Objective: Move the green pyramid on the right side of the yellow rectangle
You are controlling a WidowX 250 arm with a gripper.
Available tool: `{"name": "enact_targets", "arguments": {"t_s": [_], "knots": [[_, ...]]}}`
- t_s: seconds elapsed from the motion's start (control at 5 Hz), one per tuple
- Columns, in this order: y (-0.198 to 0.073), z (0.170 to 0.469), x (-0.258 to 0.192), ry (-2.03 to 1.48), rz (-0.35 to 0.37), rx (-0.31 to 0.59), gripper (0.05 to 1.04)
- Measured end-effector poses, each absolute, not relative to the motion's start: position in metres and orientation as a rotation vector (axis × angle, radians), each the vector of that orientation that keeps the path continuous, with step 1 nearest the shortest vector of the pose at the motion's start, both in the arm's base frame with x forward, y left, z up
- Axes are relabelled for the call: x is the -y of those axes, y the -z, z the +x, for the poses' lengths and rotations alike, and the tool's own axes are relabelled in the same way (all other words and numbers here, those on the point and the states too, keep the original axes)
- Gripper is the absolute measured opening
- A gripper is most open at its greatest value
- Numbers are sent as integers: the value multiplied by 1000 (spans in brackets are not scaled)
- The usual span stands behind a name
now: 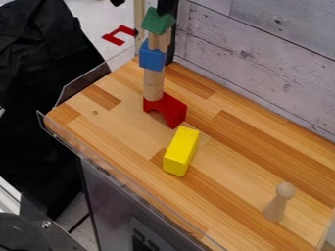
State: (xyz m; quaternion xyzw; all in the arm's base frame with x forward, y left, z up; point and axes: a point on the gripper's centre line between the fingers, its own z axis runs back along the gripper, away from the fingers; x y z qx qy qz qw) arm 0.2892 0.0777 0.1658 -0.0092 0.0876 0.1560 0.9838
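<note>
At the top edge of the camera view, the gripper (140, 4) shows as two dark fingertips set wide apart, open, with nothing between them. The green pyramid (157, 20) tops a tall tower, just below and beside the right fingertip. Under it come light wooden pieces (159, 41), a blue block (152, 56), a wooden cylinder (154, 84) and a red arch (173, 110) at the base. In front of the arch, the yellow rectangle (180, 152) lies on the wooden tabletop (235, 169).
A wooden peg figure (279, 202) stands near the lower right. A grey plank wall (262, 59) borders the table's back side, and a clear rim (124, 181) its front. Beyond the table at the upper left lies a red bracket-shaped piece (115, 37).
</note>
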Motion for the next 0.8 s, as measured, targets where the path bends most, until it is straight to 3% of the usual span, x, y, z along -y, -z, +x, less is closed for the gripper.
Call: {"name": "enact_targets", "arguments": {"t_s": [0.8], "knots": [[-160, 291, -71, -287, -34, -229, 998]]}}
